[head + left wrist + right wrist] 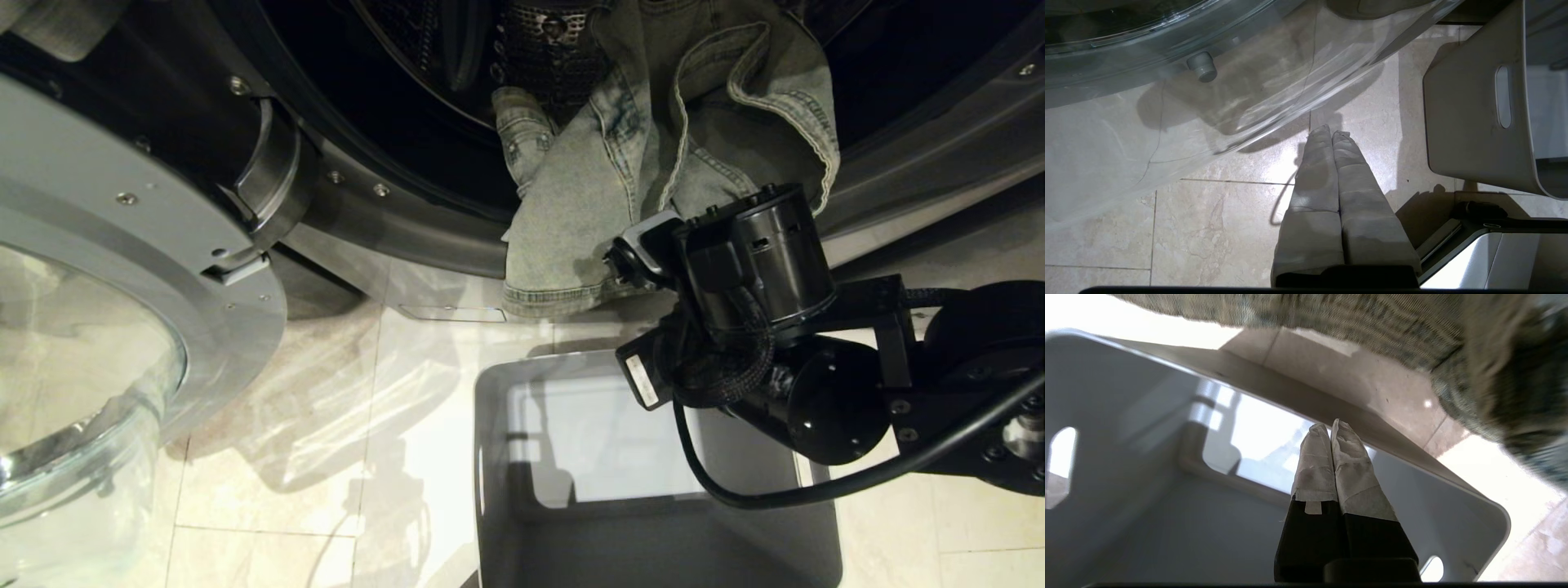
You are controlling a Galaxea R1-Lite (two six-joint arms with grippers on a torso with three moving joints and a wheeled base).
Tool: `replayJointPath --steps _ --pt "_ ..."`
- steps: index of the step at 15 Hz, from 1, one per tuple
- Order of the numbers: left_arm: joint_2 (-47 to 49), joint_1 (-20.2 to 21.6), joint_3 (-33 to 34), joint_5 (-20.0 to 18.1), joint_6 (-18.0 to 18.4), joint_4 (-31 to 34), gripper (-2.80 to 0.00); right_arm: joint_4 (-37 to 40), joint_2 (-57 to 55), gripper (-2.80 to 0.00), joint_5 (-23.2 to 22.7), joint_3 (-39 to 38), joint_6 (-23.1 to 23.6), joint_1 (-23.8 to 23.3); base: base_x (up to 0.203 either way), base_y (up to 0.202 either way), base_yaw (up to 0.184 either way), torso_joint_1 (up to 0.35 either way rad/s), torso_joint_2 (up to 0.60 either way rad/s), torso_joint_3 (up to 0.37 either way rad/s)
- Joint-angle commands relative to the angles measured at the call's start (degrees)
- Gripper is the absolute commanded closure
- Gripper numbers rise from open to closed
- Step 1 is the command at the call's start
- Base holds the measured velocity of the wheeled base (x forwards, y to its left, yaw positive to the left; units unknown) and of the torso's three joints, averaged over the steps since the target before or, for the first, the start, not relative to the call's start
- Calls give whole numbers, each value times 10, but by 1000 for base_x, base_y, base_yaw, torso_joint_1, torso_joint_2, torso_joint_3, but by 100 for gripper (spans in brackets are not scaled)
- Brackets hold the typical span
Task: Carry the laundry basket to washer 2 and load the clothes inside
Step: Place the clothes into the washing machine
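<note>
Denim half in, half out: it hangs just above and ahead of my right pincer.

The clothes (653, 163) drape over the lip of washer 2 (392, 196), upper part inside the drum, long axis running down to a hem dangling toward the floor. The laundry basket (498, 490) stands empty just below. My right gripper (1329, 430) hovers over the basket, fingers pressed together and holding nothing, nearer than my left gripper (1329, 132), also pinched empty, high beside the basket.
</note>
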State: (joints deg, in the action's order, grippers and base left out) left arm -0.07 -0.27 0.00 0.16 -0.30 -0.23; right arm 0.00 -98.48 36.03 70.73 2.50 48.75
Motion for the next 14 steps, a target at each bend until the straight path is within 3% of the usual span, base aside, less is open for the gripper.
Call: replayJointPath --steps 1,4,10,14 --pt "1 0 0 0 0 0 0 0 -13 0 10 -5 1 1 0 0 0 0 0 0" --pt "1 0 0 0 0 0 0 -9 -38 0 47 -11 0 2 0 0 0 0 0 0" --pt "1 0 0 0 0 0 0 -125 -82 0 83 6 4 2 0 0 0 0 0 0" --pt "1 0 0 0 0 0 0 -145 -108 0 147 41 4 1 0 0 0 0 0 0"
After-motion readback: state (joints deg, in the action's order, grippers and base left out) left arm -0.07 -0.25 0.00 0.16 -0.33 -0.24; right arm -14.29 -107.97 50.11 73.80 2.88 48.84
